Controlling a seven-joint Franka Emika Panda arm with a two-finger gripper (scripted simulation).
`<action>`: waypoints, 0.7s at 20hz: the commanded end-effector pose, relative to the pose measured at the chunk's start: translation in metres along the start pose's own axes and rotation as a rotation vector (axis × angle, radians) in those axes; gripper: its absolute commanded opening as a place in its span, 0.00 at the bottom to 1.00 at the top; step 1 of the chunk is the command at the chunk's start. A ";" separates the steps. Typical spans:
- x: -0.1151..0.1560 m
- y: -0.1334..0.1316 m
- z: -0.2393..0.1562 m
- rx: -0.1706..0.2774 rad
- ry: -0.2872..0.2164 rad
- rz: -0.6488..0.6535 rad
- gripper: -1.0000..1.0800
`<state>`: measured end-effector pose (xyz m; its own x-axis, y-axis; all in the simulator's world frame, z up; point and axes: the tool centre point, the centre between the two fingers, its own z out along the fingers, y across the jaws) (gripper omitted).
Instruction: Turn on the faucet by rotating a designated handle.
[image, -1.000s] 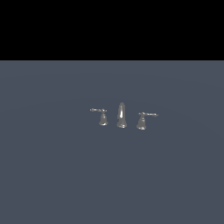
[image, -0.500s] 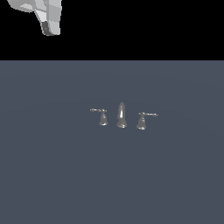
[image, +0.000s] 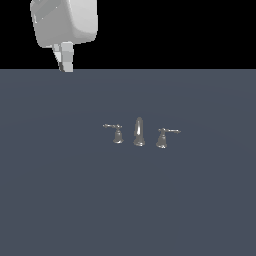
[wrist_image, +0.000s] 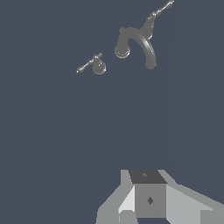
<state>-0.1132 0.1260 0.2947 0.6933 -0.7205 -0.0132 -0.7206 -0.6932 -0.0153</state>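
claw (image: 65, 65) aloft, far from faucet (image: 139, 132) | floor (image: 128, 200) plain slate-grey

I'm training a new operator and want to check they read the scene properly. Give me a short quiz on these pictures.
1. True or false: the gripper is touching the faucet.
2. How many lever handles stand beside the spout?
3. In the exterior view, where is the gripper? A) high at the view's left, well apart from the faucet; B) directly over the spout; C) at the view's right, beside a handle.

Key: 1 false; 2 two, one on each side; 3 A.
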 end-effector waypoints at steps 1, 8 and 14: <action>0.006 -0.011 0.012 0.002 0.000 0.050 0.00; 0.025 -0.036 0.042 0.002 0.001 0.180 0.00; 0.044 -0.056 0.068 0.002 0.003 0.292 0.00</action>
<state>-0.0493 0.1341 0.2337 0.4826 -0.8757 -0.0145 -0.8759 -0.4824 -0.0130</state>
